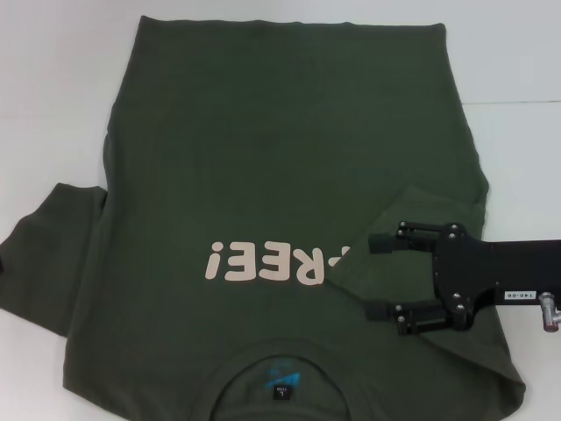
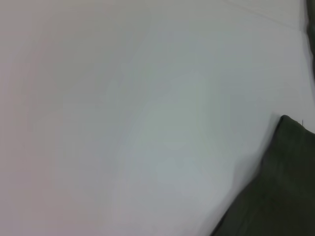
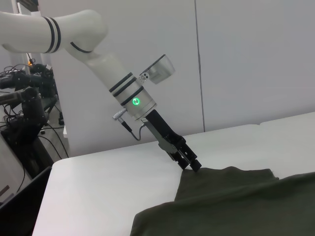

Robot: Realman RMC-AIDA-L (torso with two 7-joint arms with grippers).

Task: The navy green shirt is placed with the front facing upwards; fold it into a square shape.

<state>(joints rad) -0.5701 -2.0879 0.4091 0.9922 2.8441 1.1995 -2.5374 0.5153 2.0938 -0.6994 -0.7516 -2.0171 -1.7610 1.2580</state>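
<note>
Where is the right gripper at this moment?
In the head view the right gripper hovers over the navy green shirt on the robot's right, fingers open beside the folded-in right sleeve, next to the cream lettering.

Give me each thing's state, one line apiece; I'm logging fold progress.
navy green shirt: front up, flat on the white table; right sleeve folded in over the lettering, left sleeve spread out.
right gripper: open, over the folded sleeve.
left gripper: at the left sleeve's edge; fingers unclear.

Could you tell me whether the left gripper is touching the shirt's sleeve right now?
Touching: in the right wrist view, the left gripper has its fingertips down on the edge of the navy green shirt, with no gap visible.
</note>
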